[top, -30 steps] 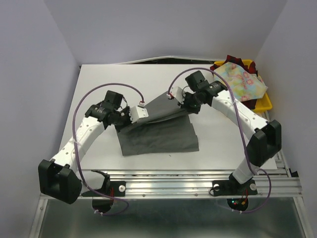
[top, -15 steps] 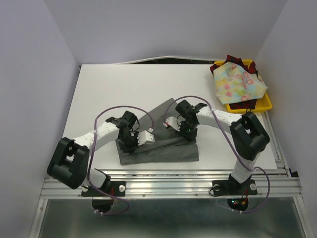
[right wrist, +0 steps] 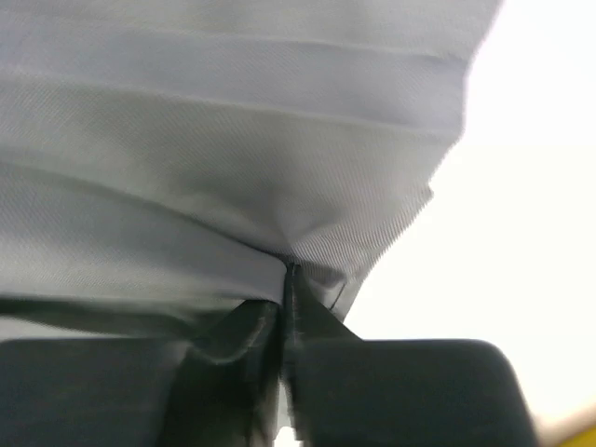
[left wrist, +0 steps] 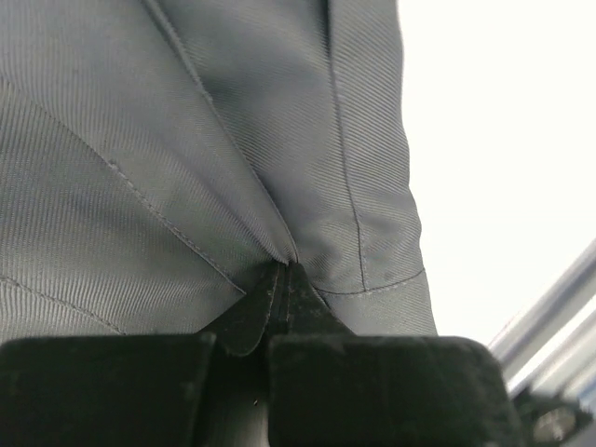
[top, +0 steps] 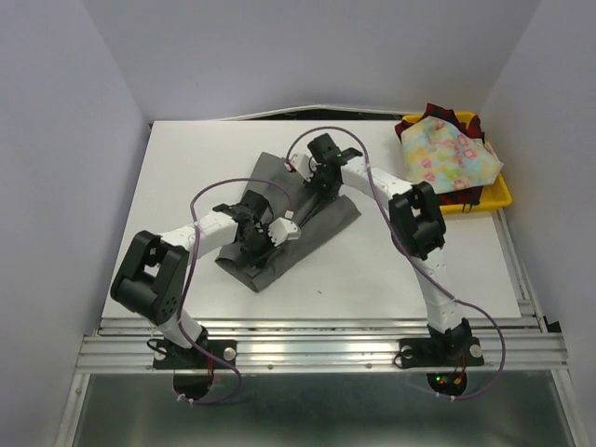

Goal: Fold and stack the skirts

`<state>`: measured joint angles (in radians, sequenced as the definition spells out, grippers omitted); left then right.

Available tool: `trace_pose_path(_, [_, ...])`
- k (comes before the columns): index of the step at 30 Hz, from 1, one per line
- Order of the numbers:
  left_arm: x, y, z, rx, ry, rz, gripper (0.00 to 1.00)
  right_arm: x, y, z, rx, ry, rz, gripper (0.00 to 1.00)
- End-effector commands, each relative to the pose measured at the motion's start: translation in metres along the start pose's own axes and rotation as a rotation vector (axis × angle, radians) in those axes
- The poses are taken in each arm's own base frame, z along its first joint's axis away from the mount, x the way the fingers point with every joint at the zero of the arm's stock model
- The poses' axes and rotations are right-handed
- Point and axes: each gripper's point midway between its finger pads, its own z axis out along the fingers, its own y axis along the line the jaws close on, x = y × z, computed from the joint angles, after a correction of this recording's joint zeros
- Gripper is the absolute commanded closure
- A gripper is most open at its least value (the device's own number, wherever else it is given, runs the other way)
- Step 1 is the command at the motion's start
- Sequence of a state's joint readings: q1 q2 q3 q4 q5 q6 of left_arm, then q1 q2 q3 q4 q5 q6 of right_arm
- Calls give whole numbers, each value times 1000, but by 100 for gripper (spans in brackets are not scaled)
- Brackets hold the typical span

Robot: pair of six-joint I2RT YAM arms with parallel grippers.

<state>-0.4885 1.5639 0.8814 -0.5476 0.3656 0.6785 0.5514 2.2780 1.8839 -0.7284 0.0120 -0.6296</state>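
Mid-table, a little nearer the near edge than the far one: one plain grey pleated cloth skirt (top: 326, 216). It lies on a diagonal across the white table (top: 205, 149), partly doubled over and rumpled, not yet a flat, squared fold.

Left gripper (left wrist: 284, 272): fingers pressed together on a stitched edge of the grey skirt, with only a thin nip of cloth between the tips. It sits over the skirt's nearer, left part.

Right gripper (right wrist: 287, 270): likewise pinched on a gathered bit of the same skirt, at the end toward the table's far edge. The two wrists work close to one another.

Far right corner of the table: one yellow plastic tray (top: 500, 193). It holds one pastel yellow-pink-blue floral skirt (top: 447, 154) on top, with one red-and-dark plaid skirt (top: 436, 114) showing beneath it at the tray's far side. Neither is folded or stacked, so the task looks to be on its first item.

Hazards, as judged:
- Each grip takes little cloth at the very tips, so a brisk pull could slip the edge free and let the fold collapse.
- Unequal travel of the two arms would twist the skirt further — the pleats would then set crooked and the stack would sit uneven.
- With the wrists this near, a careless crossing move could knock one against the other.

Markings: no brand, label or writing can be read on cloth, tray or arms in any view.
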Motion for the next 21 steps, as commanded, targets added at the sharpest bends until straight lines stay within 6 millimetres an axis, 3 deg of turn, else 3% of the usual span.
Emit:
trace_pose_path(1, [-13,15,7,-61,-26,-116,100,-48,-95,-30,276,-127,77,83])
trace_pose_path(4, [-41,21,-7,-83,-113,-168,100,-69,-126,-60,376,-210,109,60])
trace_pose_path(6, [-62,18,-14,-44,-166,-214,100,-65,-141,-82,434,-232,156,41])
trace_pose_path(10, [-79,17,-14,-68,-190,-229,100,-46,-140,-108,445,-240,271,37])
trace_pose_path(13, [-80,9,-9,-83,-183,-239,100,-27,-114,-132,390,-268,438,39])
trace_pose_path(14, [-79,9,-9,-90,-187,-257,100,-28,-105,-157,370,-316,491,39])
trace_pose_path(15, [-80,7,-11,-92,-193,-249,100,-10,-79,-144,295,-268,535,39])
trace_pose_path(17, [-87,12,-19,-128,-234,-249,100,-6,-38,-143,138,-287,666,39])
trace_pose_path(18, [-91,12,-26,-143,-264,-256,100,10,-11,-137,59,-256,697,37])
trace_pose_path(19, [-95,14,-29,-160,-285,-258,100,11,10,-134,-26,-251,766,37])
trace_pose_path(21, [-98,15,-31,-165,-297,-272,100,21,37,-126,-120,-218,815,38])
